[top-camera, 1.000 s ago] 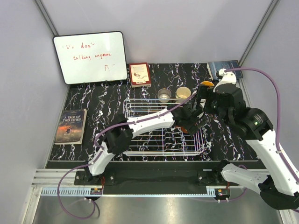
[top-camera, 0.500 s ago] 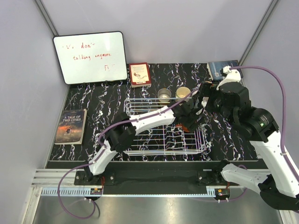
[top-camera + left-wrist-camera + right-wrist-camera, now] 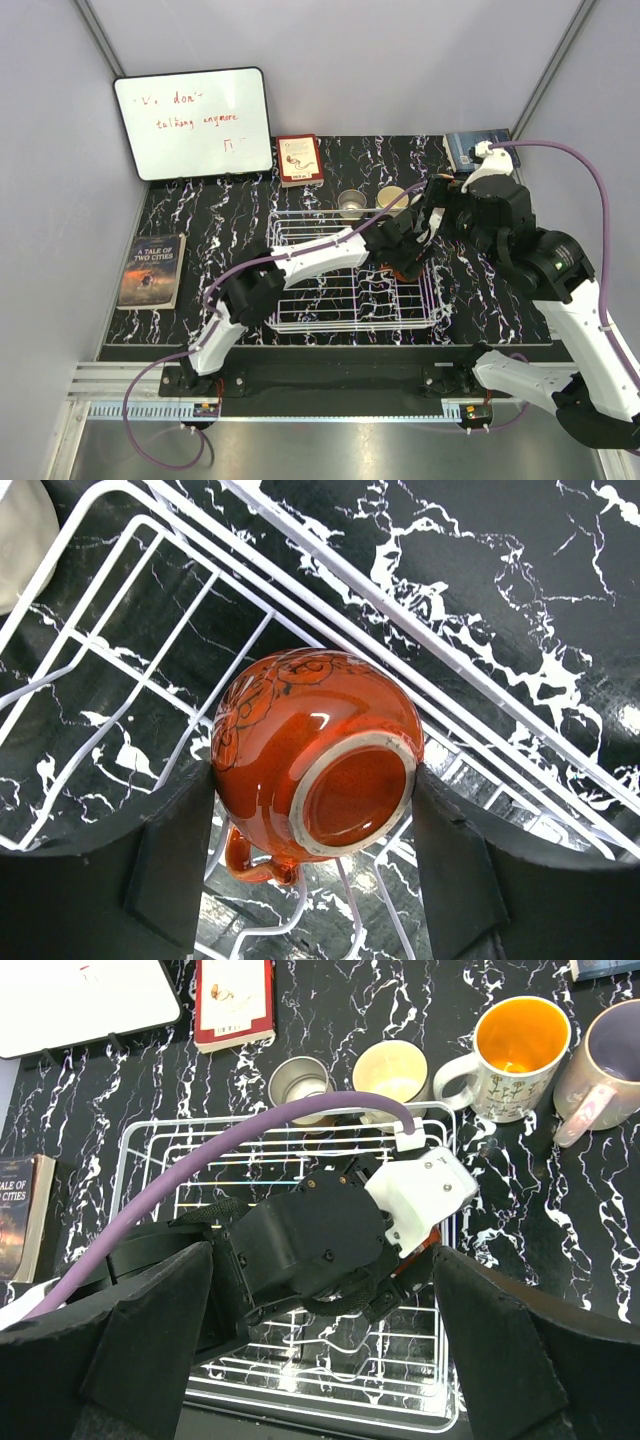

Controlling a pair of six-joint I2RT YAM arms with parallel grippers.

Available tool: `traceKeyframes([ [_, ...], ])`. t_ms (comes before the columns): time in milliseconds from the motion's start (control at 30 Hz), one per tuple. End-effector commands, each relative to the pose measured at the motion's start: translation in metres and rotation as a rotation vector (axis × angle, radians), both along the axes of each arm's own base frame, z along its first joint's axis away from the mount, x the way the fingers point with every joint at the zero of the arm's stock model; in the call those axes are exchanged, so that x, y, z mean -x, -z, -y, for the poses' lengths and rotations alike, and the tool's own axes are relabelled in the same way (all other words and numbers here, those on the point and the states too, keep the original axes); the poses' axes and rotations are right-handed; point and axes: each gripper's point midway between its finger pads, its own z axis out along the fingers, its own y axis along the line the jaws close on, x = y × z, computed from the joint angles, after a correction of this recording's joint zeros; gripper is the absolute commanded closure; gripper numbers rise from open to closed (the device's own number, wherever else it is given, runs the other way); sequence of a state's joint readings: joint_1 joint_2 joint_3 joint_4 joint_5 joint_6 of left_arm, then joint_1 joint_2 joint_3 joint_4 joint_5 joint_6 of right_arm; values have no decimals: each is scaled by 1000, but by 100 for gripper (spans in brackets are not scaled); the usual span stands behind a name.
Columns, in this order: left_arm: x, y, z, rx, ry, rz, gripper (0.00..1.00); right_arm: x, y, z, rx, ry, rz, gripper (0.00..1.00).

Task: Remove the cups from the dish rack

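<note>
While the left arm reaches from its near base across the white wire dish rack point(image 3: 300, 300), the left gripper point(image 3: 315, 780) sits low at the rack's right end. Its jaws stand either side of the squat reddish-brown glazed ceramic mug point(image 3: 300, 730). That mug lies bottom-up and tilted on the wires, foot ring toward the wrist camera, small handle point(image 3: 250, 858) tucked close to one finger. The black pads are right at the mug's flanks. Do they bite? I cannot tell; no squeeze shows.

So this is the grasp step, and among the wires in view I spot no other cup.

A touch farther, the right gripper point(image 3: 435, 205) hovers over the rack's far right corner, jaws spread wide, holding nothing.

Beyond the far rim, on the black marbled table point(image 3: 200, 210), four cups stand upright in a row. From left to right they are a grey metallic-looking cup point(image 3: 300, 1082), a cream cup point(image 3: 392, 1068), a white mug with an orange inside point(image 3: 515, 1040) and a pale mug with a pink handle point(image 3: 615, 1050).

Next, I reckon, comes a firm pinch on that round glossy body, which could slip. Then a lift straight up over the raised side, a turn upright, and a set-down beside the row. With the right arm this close, there is little room.
</note>
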State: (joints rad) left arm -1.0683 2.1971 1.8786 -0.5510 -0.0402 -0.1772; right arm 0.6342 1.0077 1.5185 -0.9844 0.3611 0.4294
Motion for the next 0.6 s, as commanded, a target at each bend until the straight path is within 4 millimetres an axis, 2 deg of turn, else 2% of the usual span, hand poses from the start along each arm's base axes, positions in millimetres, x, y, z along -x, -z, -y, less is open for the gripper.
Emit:
traceKeyframes([
  [0,9,-37,-10,48,-13,0,100,0,-18,-4,-58,-11,53,2],
  [567,7,-118,-11,218,-68,59,100,8,-23,4,-83,8,77,3],
])
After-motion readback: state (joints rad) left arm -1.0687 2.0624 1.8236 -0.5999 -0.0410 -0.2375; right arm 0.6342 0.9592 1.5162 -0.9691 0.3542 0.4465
